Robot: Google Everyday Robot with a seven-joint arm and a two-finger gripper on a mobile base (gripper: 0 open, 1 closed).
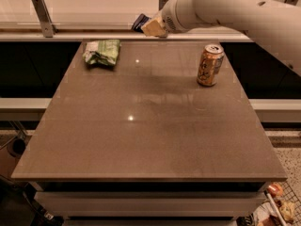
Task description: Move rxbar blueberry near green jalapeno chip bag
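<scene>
Filling most of the view, the brown table (141, 140) has a smooth, slightly shiny top with small points of light on it. Above the table's far edge, the thick white arm (235, 8) comes in from the upper right and reaches leftward, clear of the tabletop. On the table's far right part an orange can (209, 65) stands upright, well apart from everything else. On the table's far left corner lies the green chip bag (102, 52), crumpled, light green and white.

The gripper (151, 27) hangs at the end of the arm over the table's far edge, about midway along it, lifted off the surface. Its tan fingers (155, 28) are closed down on the blue bar (139, 20). The bar sits pinched between them, and its dark end sticks out past the fingertips to the left, tilted. It is in the air above the table's far edge, touching nothing but the fingers. It is to the right of the chip bag and above it, with a clear gap between the two.
</scene>
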